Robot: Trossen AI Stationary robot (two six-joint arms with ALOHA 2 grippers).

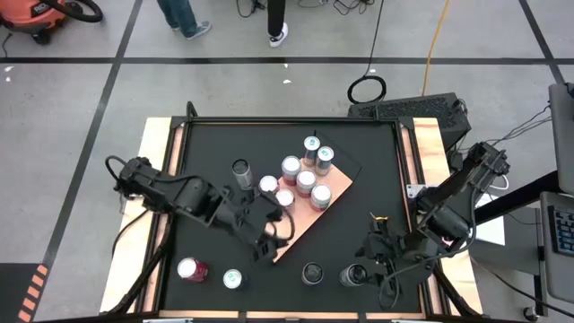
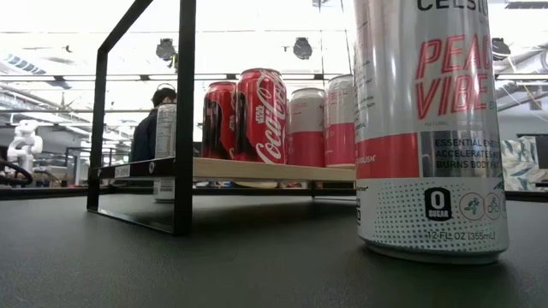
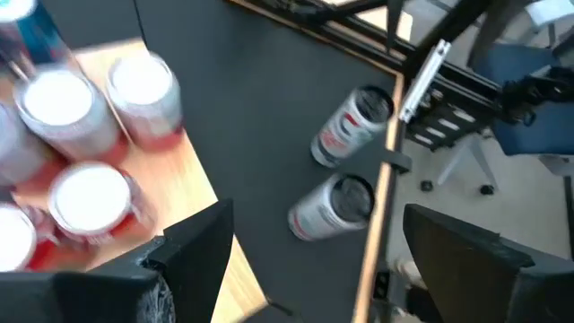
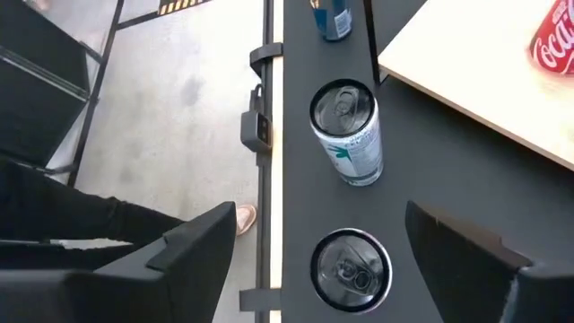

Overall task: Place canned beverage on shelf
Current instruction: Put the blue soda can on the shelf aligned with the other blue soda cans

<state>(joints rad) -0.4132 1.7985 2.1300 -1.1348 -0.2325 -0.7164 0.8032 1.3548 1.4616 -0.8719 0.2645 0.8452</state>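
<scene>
The shelf (image 1: 303,222) is a light wooden board on a black frame, seen side-on in the low view (image 2: 257,169). Several cans stand on it, among them a red cola can (image 2: 261,115). My left gripper (image 1: 269,240) hovers open over the shelf's near-left corner with nothing between its fingers. My right gripper (image 1: 366,260) stands open near the table's near edge. A dark-topped can (image 4: 350,269) stands upright on the table between its fingers, with a gap on each side. A second silver can (image 4: 346,130) stands beyond it.
Loose cans stand on the black tabletop: a grey one (image 1: 242,172) left of the shelf, a red one (image 1: 191,269) and another (image 1: 234,279) at the near left. A tall peach-labelled can (image 2: 428,128) looms close in the low view. People's legs (image 1: 184,18) show beyond the far edge.
</scene>
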